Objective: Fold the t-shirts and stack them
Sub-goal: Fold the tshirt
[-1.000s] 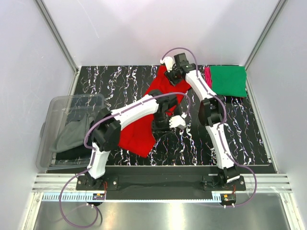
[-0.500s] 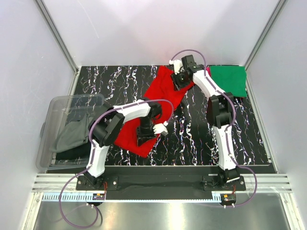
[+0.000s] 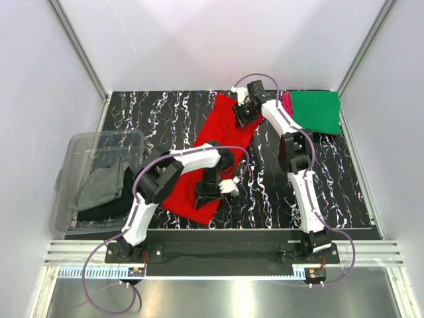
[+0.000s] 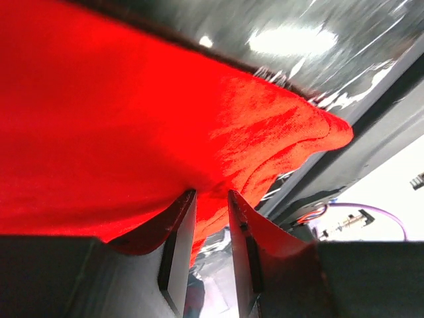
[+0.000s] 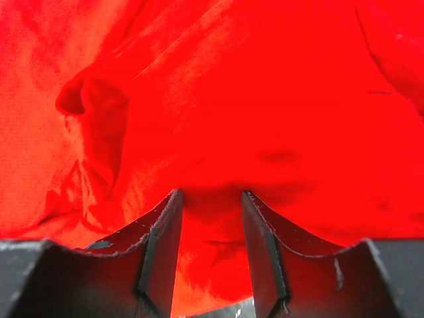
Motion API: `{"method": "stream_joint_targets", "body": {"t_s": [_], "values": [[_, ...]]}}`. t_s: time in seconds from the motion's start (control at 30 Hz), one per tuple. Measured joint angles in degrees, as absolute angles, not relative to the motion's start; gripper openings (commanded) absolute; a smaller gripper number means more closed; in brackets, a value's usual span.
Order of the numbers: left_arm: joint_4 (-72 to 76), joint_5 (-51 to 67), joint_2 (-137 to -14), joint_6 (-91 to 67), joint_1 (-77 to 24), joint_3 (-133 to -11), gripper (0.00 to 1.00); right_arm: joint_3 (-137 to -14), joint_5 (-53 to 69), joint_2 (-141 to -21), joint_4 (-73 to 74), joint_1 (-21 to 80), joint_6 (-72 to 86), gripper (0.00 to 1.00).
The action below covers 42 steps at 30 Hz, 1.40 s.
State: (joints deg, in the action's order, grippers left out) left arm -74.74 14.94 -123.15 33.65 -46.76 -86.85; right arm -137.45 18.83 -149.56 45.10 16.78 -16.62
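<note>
A bright red t-shirt (image 3: 222, 126) lies stretched in a diagonal band across the black marbled table (image 3: 159, 112). My left gripper (image 3: 211, 192) is at its near end, and its fingers pinch a fold of the red t-shirt (image 4: 132, 99) between the tips (image 4: 211, 193). My right gripper (image 3: 242, 116) is at the far end, and its jaws (image 5: 211, 192) are parted over the red t-shirt (image 5: 265, 79), with nothing between them. A green t-shirt (image 3: 317, 111) folded square lies at the back right on top of a pink one (image 3: 286, 105), of which only an edge shows.
A clear plastic bin (image 3: 99, 140) with grey and dark cloth (image 3: 99, 185) inside stands at the left edge of the table. White walls close in the table on three sides. The arms' bases sit on a rail (image 3: 218, 252) at the near edge.
The left gripper moved toward the near edge and closed a little on the red shirt's lower end. The right gripper shifted slightly at the far end. The shirt now lies straighter and longer.
</note>
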Motion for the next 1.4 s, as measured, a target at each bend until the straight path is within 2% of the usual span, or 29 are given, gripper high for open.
{"method": "stream_joint_targets", "body": {"t_s": [0.43,0.7,1.07,1.4], "values": [[-76.9,18.8,-130.1,30.3,-51.4,-100.6,0.35,-151.3,21.2,-158.8,41.1,18.3,-14.3,0.55],[-73.1,18.7,-129.8,30.1,-51.4,-109.4,0.36,-152.4,21.5,-158.7,39.2,18.8,-13.6,0.58],[-76.3,18.8,-119.9,32.6,-51.5,-104.0,0.35,-142.9,22.0,-141.7,37.4,17.2,-13.6,0.58],[-69.8,19.2,-122.8,32.7,-51.5,-93.5,0.34,-133.3,22.3,-141.8,37.8,16.8,-12.8,0.57]]}}
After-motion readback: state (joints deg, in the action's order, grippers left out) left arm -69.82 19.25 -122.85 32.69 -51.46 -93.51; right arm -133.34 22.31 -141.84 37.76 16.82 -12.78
